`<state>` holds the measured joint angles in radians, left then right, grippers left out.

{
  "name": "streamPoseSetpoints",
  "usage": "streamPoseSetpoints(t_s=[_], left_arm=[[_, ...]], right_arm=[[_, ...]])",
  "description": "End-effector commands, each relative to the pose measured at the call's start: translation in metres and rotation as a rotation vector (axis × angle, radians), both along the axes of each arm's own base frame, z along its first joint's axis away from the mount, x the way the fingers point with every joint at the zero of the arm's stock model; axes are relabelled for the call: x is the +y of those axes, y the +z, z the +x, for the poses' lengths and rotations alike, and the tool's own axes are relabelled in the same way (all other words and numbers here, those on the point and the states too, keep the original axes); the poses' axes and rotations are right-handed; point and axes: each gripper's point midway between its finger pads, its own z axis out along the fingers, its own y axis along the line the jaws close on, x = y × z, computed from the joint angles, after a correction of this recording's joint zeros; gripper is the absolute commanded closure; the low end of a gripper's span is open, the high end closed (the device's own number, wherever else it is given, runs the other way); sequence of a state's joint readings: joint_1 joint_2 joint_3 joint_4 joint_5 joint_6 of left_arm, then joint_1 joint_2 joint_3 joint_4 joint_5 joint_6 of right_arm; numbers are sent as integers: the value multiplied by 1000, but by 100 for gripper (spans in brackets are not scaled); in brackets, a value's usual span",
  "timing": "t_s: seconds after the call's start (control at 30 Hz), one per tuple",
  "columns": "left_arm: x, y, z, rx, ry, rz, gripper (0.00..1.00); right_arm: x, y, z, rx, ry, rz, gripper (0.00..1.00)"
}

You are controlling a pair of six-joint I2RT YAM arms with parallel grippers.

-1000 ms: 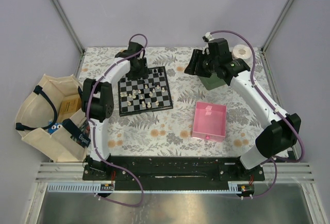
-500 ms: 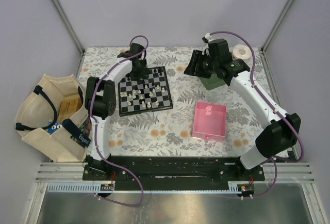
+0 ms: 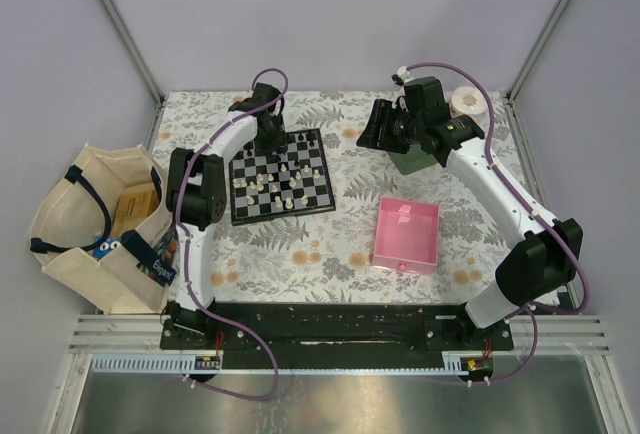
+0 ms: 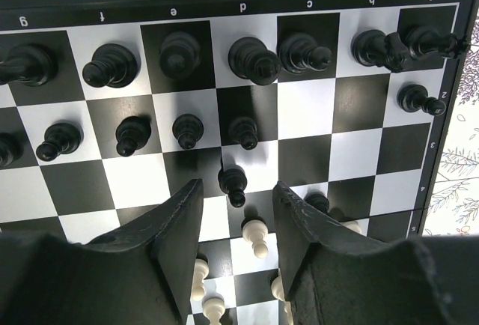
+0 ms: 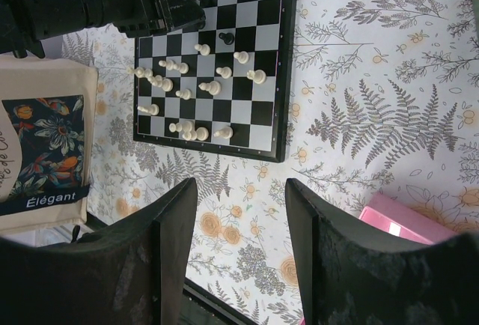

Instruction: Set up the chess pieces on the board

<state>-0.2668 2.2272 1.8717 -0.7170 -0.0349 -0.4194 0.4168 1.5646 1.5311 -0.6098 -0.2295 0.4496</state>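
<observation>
The chessboard [image 3: 282, 176] lies on the table's left half, with black and cream pieces on it. My left gripper [image 3: 271, 137] hangs over its far edge, open and empty. In the left wrist view the left gripper [image 4: 236, 199] stands over the board [image 4: 310, 108]: black pieces [image 4: 254, 59] fill the top rows, a black pawn [image 4: 233, 183] and a cream pawn [image 4: 256, 234] sit between the fingers. My right gripper [image 3: 378, 122] is open and empty, high beside the green tray [image 3: 410, 160]. The right wrist view shows the right gripper [image 5: 241, 198], the board [image 5: 271, 85] and cream pieces [image 5: 212, 86].
A pink tray [image 3: 407, 234] sits right of the board; its corner shows in the right wrist view [image 5: 404, 222]. A cloth bag [image 3: 95, 224] lies off the table's left edge. A white roll [image 3: 470, 102] stands at the back right. The metal frame rail [image 3: 330, 326] runs along the near edge.
My left arm's elbow has shifted slightly; the gripper stays over the board's far edge. The right arm has hardly moved.
</observation>
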Motion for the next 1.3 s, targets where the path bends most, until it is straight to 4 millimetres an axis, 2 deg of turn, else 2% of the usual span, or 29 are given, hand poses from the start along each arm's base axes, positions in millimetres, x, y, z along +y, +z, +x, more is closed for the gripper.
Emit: streamPoseSetpoints(t_s=[0.0,0.6,1.1,1.27], left_arm=[[1,7,6,-24,15,3,54],[1,-5,2,-1,14,8,57],[2,-4,4,-7,10,15,60],[0,-3,5,-9,6,10,66]], right_arm=[[2,8,2,-29,15,19,41],[6,0,2,0,33,30,41],[8,0,3,5,36,37,41],[8,0,3,6,38,36,41]])
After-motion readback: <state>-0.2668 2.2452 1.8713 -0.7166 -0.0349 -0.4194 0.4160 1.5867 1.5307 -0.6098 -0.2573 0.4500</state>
